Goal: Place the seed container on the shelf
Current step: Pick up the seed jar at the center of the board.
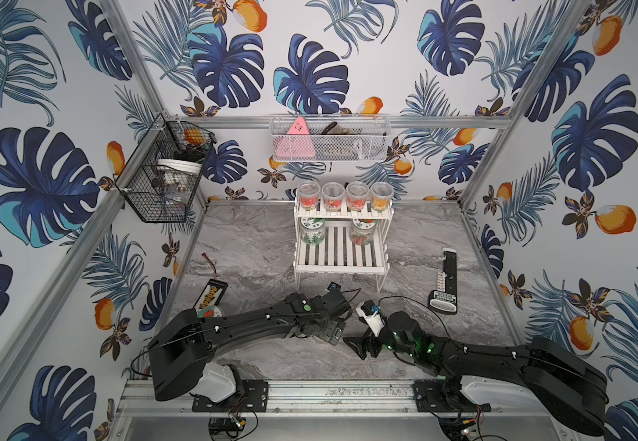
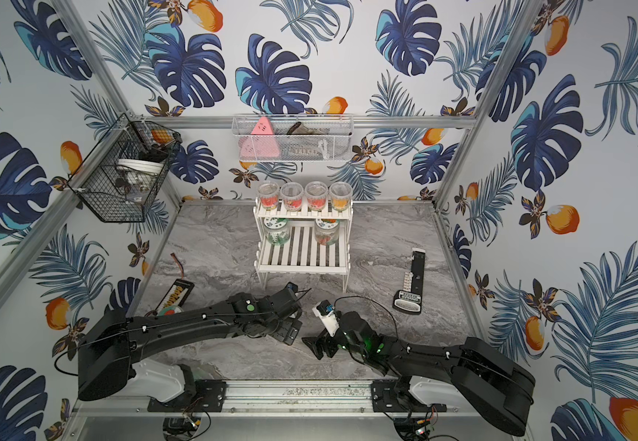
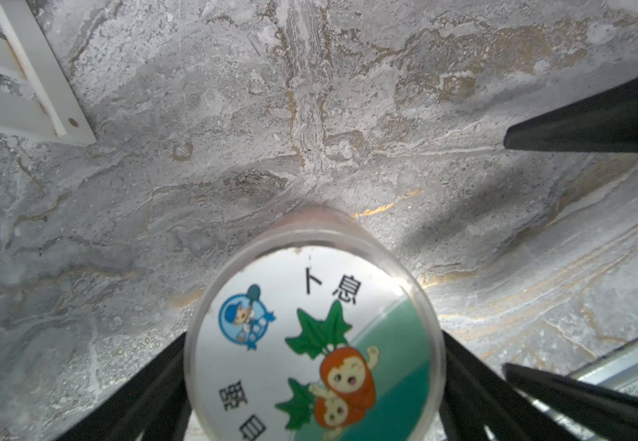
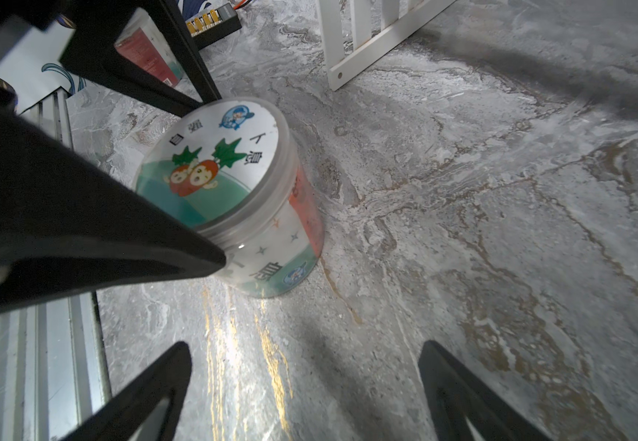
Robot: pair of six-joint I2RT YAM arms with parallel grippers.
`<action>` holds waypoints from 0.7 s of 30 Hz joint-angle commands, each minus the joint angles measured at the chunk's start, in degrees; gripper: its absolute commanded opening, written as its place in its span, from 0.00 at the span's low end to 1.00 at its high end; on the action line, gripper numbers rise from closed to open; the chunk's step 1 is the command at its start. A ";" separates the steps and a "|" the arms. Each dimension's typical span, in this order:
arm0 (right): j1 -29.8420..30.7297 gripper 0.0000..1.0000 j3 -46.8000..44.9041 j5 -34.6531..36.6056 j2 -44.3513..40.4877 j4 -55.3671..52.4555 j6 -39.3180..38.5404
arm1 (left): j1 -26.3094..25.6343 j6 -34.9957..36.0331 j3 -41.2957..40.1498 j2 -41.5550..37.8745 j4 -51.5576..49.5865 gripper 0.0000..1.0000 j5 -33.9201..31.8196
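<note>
seed container [image 4: 229, 172]: upright on worktop [image 4: 500, 229], in front of the shelf [image 1: 340, 266] | left hand [image 3: 314, 340]: open fingers on both sides of its lid, not gripping it yet | right hand [image 4: 306, 347]: spread wide, empty, just beside container | shelf: four cups [image 1: 344, 196] on upper tier, two jars [image 1: 361, 233] on lower

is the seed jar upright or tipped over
Upright: the jar stands on its base on the table, printed lid facing up.
</note>
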 commanded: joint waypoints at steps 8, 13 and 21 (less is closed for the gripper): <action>0.06 0.97 0.83 -2.57 -1.83 3.71 -4.17 | 0.51 -3.25 9.06 -2.46 -10.99 0.87 -1.53; 0.15 0.98 3.06 -3.37 -6.33 3.10 -7.90 | 2.73 -5.95 16.66 -1.64 -20.04 0.87 0.76; 0.15 0.99 7.51 -1.99 -4.17 6.16 -13.28 | 6.87 -4.75 27.56 -0.16 -27.26 0.87 7.15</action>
